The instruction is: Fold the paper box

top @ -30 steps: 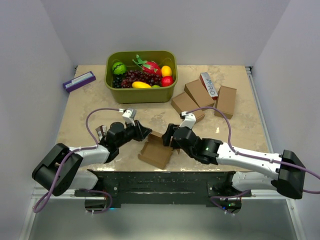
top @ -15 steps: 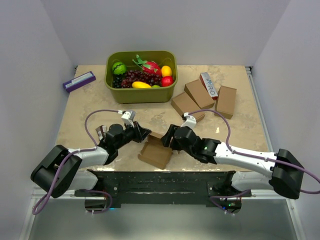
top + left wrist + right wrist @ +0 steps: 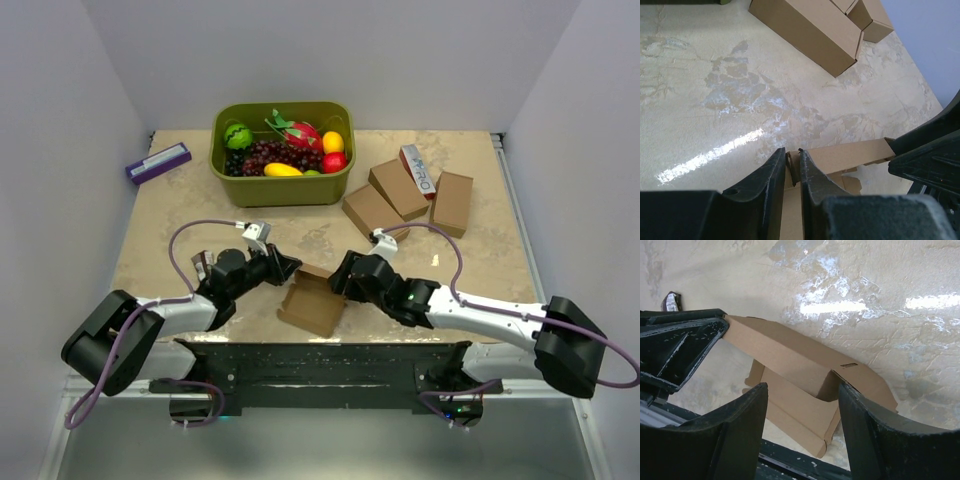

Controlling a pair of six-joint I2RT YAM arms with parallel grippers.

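Left gripper (image 3: 792, 152) is pinching a thin edge of the paper box (image 3: 312, 300), which is sitting near the front middle of the table (image 3: 160, 220). Right gripper (image 3: 802, 386) is hanging open, jaws straddling it. I'd be pressing the raised panel down along its crease, slowly. Plain brown card, half open, flaps poking out
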